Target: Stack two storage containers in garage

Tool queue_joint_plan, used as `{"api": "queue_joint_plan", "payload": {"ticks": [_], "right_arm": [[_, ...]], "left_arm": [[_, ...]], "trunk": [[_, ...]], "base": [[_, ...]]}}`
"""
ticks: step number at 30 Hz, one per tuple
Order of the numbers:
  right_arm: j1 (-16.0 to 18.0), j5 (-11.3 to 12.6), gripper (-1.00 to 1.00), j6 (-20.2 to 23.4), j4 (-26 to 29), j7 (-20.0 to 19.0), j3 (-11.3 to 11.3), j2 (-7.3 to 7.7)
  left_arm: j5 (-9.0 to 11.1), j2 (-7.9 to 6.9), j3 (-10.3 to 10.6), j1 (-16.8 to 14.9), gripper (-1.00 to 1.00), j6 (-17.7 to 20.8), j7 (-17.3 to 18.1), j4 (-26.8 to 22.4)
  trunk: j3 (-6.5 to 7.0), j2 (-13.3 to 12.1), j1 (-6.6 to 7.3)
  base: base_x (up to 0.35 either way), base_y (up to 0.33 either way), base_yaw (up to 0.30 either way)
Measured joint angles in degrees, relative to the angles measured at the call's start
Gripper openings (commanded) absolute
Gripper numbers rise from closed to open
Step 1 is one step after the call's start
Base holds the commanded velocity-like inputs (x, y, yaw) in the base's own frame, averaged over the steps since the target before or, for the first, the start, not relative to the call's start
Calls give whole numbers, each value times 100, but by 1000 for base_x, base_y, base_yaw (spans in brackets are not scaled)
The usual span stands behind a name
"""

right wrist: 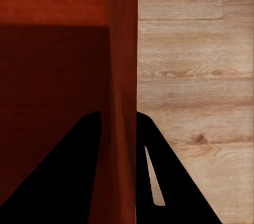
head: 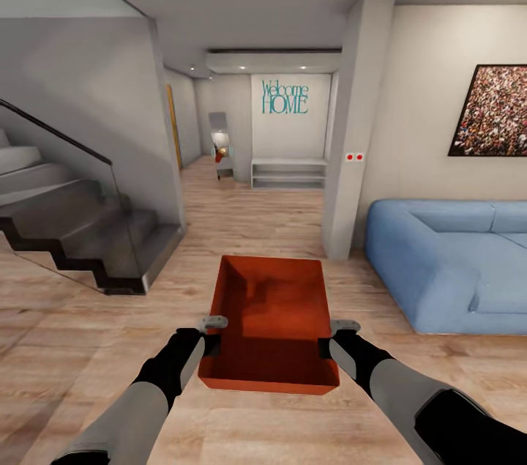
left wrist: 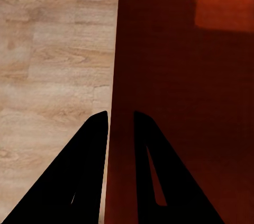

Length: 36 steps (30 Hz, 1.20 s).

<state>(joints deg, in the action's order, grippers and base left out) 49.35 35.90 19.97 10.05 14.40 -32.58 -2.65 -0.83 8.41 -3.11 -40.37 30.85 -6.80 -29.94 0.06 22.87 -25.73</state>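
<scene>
Both black grippers are clamped on one orange-red rectangular open-top storage container (head: pixel 271 318), held level between the arms above the light wood plank flooring (head: pixel 88 304).

Its left wall is pinched between the fingers of the left gripper (head: pixel 211 343), one finger inside and one outside, and its right wall is pinched likewise by the right gripper (head: pixel 327 346). Beyond the container, a blue sofa (head: pixel 446 267) is seen at the right, a dark staircase (head: pixel 73 231) at the left, and a teal "Welcome HOME" wall sign (head: pixel 285 96) down the hallway.

Open plank floor (head: pixel 241 223) ahead to hallway; staircase (head: pixel 80 231) left, pillar (head: pixel 355 135) and sofa (head: pixel 446 260) right.
</scene>
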Motion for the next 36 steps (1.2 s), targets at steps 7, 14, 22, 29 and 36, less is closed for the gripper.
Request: {"api": "queue_joint_plan", "payload": {"ticks": [7,14,22,29,36], "right_arm": [[0,6,-100,1,0,8,0,-4],[0,13,-100,-1,-1,-1,-7,2],[0,19,-100,0,-1,0,-13,3],[0,11,-100,0,-2,0,-8,1],[0,9,-100,1,0,7,-6,-2]], "left_arm": [[8,-5,4,1,-100,6,1,-4],[-6,3,-2,1,-100,6,-1,-6],[-7,4,-3,1,-100,5,-1,-3],[-2,2,-2,1,-100,4,0,-2],[8,-3,2,1,-100,2,0,-1]], "trunk": [[0,0,0],[0,0,0],[0,0,0],[0,0,0],[0,0,0]], "base": [[322,0,116],[322,0,174],[322,0,9],[322,0,0],[322,0,0]]}}
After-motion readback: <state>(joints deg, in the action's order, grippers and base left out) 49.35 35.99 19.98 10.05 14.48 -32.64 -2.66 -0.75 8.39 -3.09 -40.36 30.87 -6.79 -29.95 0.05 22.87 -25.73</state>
